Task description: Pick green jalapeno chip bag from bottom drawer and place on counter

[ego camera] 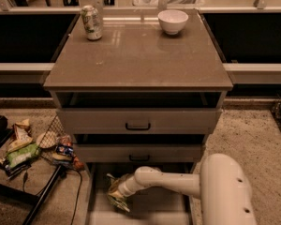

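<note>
The green jalapeno chip bag (115, 197) lies crinkled at the left side of the open bottom drawer (154, 211), low in the camera view. My gripper (118, 191) is down in that drawer, right at the bag, at the end of the white arm (168, 182) that reaches in from the lower right. The bag covers the gripper's tip. The counter (138, 55) is the broad grey-brown slab on top of the cabinet, well above the bag.
A drink can (92, 22) and a white bowl (173, 21) stand at the counter's far edge. Two grey drawers with black handles (137, 125) sit ajar above the bottom drawer. Snack packets and a wire basket (35, 146) lie on the floor at left.
</note>
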Robot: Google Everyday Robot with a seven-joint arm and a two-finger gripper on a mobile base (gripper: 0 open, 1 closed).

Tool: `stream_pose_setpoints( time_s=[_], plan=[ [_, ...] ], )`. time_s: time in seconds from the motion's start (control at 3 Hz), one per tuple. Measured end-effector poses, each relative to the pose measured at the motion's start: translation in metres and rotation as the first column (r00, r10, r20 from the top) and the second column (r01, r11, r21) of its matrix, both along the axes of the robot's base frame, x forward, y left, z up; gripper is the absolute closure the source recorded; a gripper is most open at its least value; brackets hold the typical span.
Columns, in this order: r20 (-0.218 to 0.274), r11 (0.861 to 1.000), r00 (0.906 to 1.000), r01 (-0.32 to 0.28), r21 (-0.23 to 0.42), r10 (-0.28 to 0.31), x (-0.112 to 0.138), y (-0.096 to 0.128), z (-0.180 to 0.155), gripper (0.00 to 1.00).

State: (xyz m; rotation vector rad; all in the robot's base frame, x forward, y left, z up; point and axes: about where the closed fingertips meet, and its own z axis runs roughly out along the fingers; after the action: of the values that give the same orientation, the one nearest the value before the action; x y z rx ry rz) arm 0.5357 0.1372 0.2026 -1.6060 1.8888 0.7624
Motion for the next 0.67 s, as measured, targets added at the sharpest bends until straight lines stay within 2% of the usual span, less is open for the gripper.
stream_pose_setpoints(
  time_s=[0.33,0.67],
  plan=[
    [0.088,0.997,0.9937,0.068,0.020,-0.069,0.015,-0.019,0.085,1.00],
    [0.109,0.988,0.9826,0.145,0.059,-0.151,0.005,-0.038,0.171,1.00]
  ],
)
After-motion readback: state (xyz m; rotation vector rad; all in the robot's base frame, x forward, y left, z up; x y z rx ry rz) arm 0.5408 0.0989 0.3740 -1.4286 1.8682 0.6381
